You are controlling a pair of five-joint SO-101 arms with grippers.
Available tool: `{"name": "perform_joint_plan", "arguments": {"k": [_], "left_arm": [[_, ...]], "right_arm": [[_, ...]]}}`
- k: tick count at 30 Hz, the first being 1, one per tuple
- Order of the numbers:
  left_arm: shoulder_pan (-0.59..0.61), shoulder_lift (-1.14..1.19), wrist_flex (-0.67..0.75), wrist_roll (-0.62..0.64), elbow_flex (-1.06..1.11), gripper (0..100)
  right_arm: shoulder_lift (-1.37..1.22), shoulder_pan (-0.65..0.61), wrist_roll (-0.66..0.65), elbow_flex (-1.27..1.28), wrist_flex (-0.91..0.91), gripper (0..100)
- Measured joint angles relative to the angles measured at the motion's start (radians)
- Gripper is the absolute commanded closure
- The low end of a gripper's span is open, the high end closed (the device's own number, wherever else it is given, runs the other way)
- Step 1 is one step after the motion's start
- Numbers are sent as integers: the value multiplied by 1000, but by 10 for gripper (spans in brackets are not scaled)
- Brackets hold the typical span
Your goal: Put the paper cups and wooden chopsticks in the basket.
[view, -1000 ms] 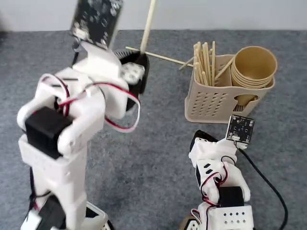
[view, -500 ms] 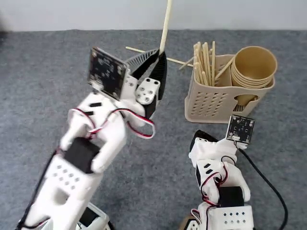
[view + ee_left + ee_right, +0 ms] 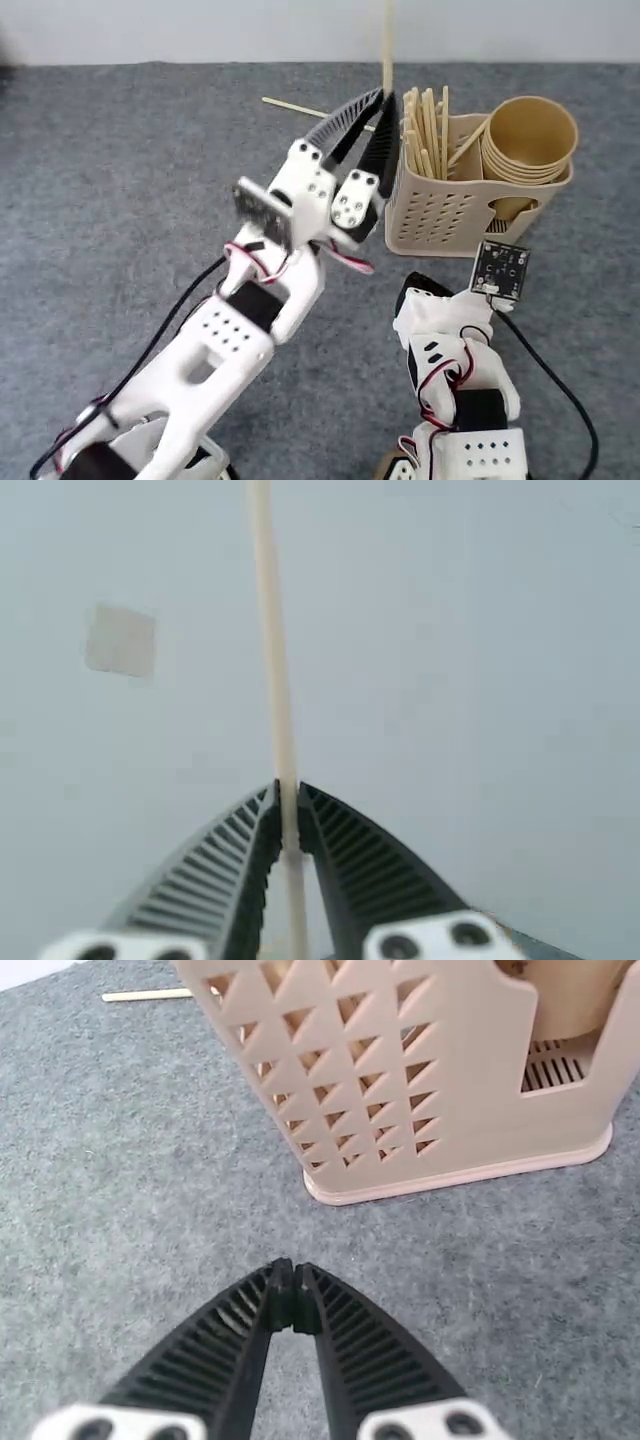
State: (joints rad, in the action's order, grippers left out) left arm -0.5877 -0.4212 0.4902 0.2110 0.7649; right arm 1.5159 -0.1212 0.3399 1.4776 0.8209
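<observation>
My left gripper (image 3: 384, 97) is shut on a wooden chopstick (image 3: 387, 45) that stands upright, just left of the basket (image 3: 455, 205). In the left wrist view the chopstick (image 3: 272, 660) rises from between the gripper's (image 3: 288, 802) closed fingers against a pale wall. The beige basket holds several chopsticks (image 3: 428, 130) in its left compartment and a stack of paper cups (image 3: 528, 140) in its right one. Another chopstick (image 3: 300, 106) lies on the grey mat behind the left arm. My right gripper (image 3: 284, 1300) is shut with nothing in it, low over the mat in front of the basket (image 3: 420, 1080).
Grey felt covers the table (image 3: 120, 200), with open room to the left. The right arm's body (image 3: 460, 380) sits close in front of the basket. A pale wall runs along the back edge.
The left arm has swung to the right with the upright chopstick, from the table's back middle to right beside the basket. The right arm has not moved.
</observation>
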Motion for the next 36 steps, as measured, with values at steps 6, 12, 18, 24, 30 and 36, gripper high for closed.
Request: {"name": "perform_joint_plan", "arguments": {"k": [6, 12, 18, 24, 30, 36], "left_arm": [[3, 161, 9, 106, -155, 989], [2, 319, 9, 130, -308, 989], [3, 514, 9, 167, -468, 989], [2, 697, 37, 169, -560, 970], [2, 712, -52, 133, -560, 817], [6, 643, -241, 152, -562, 816]], "right_arm": [[0, 0, 0, 63, -97, 990], [0, 2, 0, 63, -106, 990], [0, 2, 0, 63, -109, 990], [0, 0, 0, 63, -109, 990], [0, 0, 0, 63, -109, 990], [0, 2, 0, 63, -109, 990]]}}
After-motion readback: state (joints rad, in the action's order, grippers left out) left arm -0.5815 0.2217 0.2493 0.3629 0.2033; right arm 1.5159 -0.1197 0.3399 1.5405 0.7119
